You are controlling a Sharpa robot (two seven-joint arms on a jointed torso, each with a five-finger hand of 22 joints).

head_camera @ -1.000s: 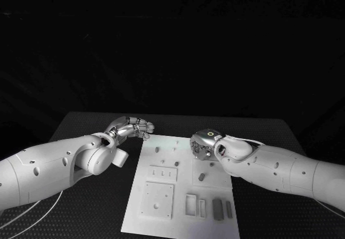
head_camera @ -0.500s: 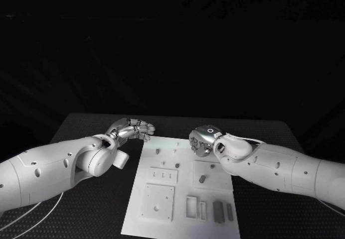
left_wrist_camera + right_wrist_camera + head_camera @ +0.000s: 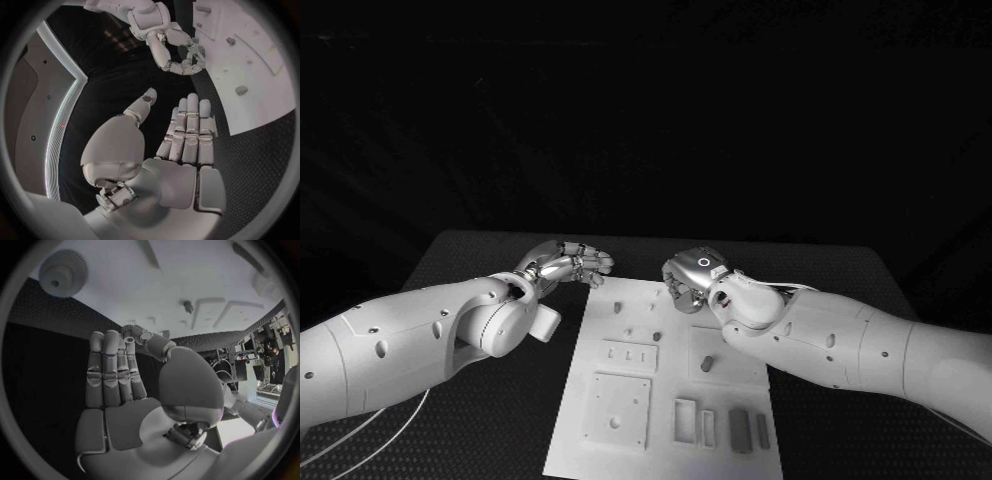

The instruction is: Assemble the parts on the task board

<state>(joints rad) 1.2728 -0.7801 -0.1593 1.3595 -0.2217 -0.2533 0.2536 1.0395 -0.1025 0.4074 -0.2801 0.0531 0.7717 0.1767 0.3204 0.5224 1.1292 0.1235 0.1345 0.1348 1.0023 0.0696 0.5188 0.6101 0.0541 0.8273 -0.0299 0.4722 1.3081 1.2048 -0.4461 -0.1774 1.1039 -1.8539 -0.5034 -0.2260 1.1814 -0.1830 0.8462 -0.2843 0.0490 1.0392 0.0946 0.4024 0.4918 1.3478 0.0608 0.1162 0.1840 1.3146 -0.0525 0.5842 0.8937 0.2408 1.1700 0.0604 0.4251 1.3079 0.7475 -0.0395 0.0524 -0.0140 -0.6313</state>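
The white task board [image 3: 629, 452] lies in the middle of the black table. Grey parts lie on it: one small piece [image 3: 707, 364] mid-board and two long ones [image 3: 738, 430] near its front right. My left hand [image 3: 568, 264] hovers just off the board's far left corner, its fingers [image 3: 187, 130] straight and side by side, holding nothing. My right hand [image 3: 687, 276] hangs over the board's far end, thumb and fingers [image 3: 112, 370] pinching a small gear. In the right wrist view a grey gear [image 3: 62, 272] and a small peg [image 3: 187, 305] stand on the board [image 3: 144, 285].
Raised white plates and slots [image 3: 617, 400] fill the board's near half. Two small pegs [image 3: 653, 327] stand near its far half. Black table [image 3: 473, 430] surrounds the board on both sides. The right hand [image 3: 178, 55] also appears in the left wrist view, beside the board [image 3: 262, 75].
My right hand has moved left and farther away, over the board's far end. My left hand has stayed where it was. My right hand has picked up a small gear.
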